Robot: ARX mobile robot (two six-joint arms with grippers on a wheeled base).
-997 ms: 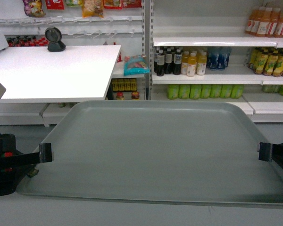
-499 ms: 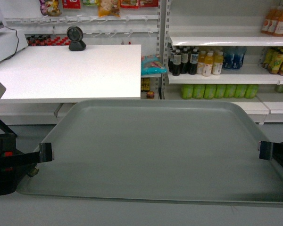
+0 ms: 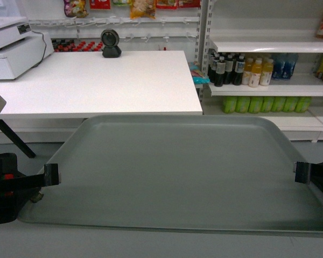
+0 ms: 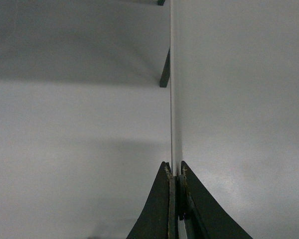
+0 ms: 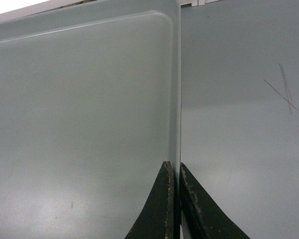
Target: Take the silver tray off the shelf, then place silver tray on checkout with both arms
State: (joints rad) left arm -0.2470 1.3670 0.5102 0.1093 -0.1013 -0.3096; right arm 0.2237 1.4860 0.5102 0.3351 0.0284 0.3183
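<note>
Before one white checkout (image 3: 97, 80), one silver tray (image 3: 177, 172), left claw (image 3: 52, 174) and right claw (image 3: 302, 172) each pinching its rim

grey-green silver tray (image 3: 177, 172) level, before white checkout (image 3: 97, 80)

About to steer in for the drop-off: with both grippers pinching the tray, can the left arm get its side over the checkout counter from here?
Probably yes. The left gripper is shut on the silver tray, whose far rim faces the checkout. The near counter is bare; scanner and scale sit far back.
</note>
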